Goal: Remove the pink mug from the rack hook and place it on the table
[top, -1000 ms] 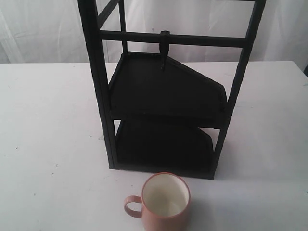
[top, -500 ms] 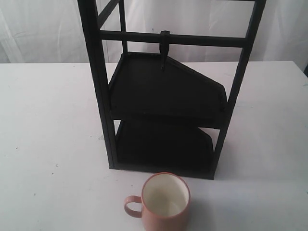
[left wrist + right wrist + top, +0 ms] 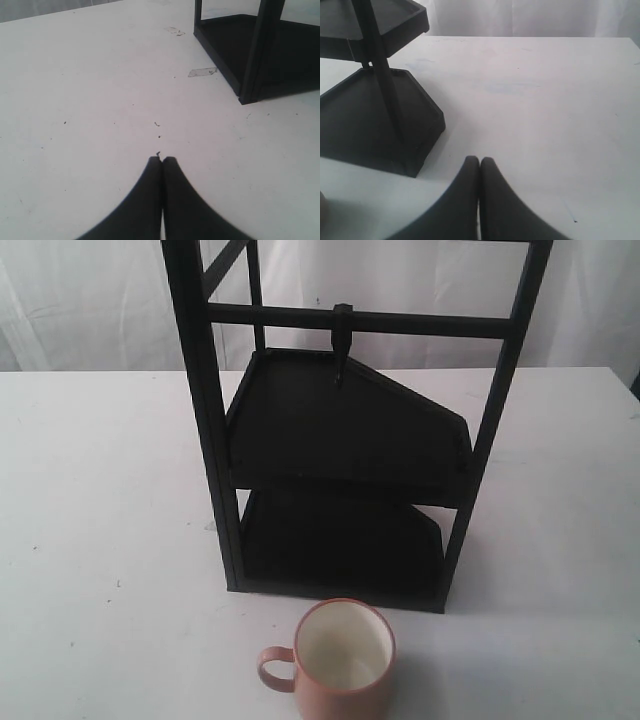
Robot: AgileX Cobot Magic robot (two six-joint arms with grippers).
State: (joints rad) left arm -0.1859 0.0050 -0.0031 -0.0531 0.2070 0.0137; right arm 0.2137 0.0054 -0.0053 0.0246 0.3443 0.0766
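Note:
The pink mug (image 3: 343, 660) stands upright on the white table (image 3: 100, 490), just in front of the black rack (image 3: 340, 440), handle to the left and cream inside showing. The rack hook (image 3: 342, 340) hangs bare from the crossbar. Neither gripper appears in the exterior view. In the left wrist view my left gripper (image 3: 162, 159) is shut with nothing in it, over bare table (image 3: 100, 75) beside a rack foot (image 3: 250, 75). My right gripper (image 3: 479, 160) is shut and holds nothing, over the table (image 3: 545, 100) beside the rack's lower shelf (image 3: 375, 120). A sliver of what may be the mug's rim (image 3: 322, 210) shows there.
The rack's two dark shelves and thick posts stand mid-table. A bit of clear tape (image 3: 202, 72) lies on the table near the rack foot. A white curtain (image 3: 90, 300) hangs behind the table.

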